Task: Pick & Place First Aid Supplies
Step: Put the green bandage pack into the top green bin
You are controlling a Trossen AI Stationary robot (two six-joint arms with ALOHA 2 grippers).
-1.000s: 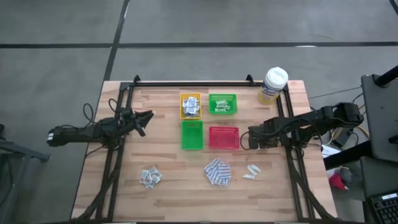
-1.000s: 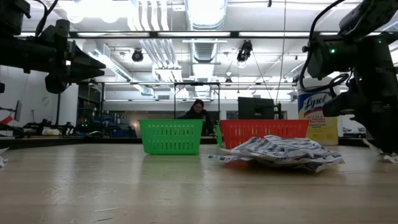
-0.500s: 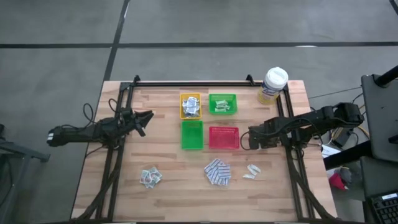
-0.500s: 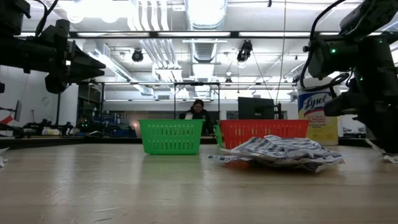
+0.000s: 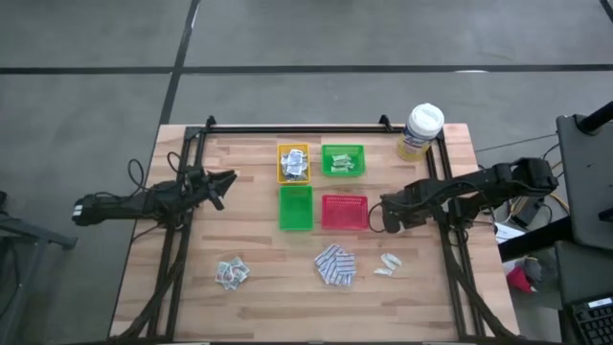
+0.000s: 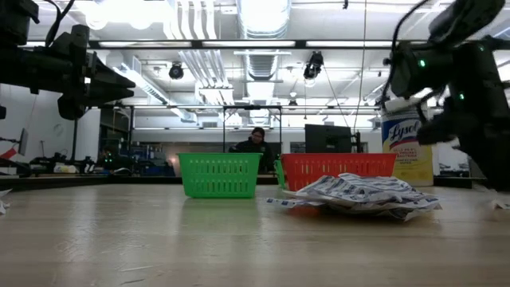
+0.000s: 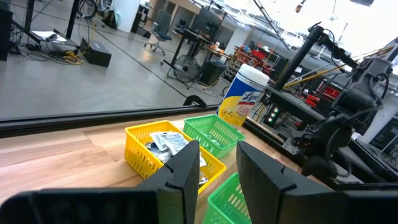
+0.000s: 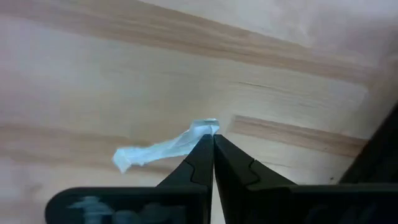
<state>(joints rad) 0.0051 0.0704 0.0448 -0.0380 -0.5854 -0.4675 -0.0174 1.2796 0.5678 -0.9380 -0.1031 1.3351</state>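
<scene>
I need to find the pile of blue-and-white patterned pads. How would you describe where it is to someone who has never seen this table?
Start from the four small trays in the middle of the wooden table and find the red tray. Just toward the table's front edge from it lies the pile of blue-and-white patterned pads. It is the largest loose heap, between the small white-grey sachets and the pale strips.

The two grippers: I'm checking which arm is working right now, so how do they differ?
The right gripper is shut on a white strip, pinching one end of it; the left gripper stands open and holds nothing. The right gripper points down at the table beside the red tray; the left gripper looks level across the table toward the yellow tray. Both have two dark fingers.
</scene>
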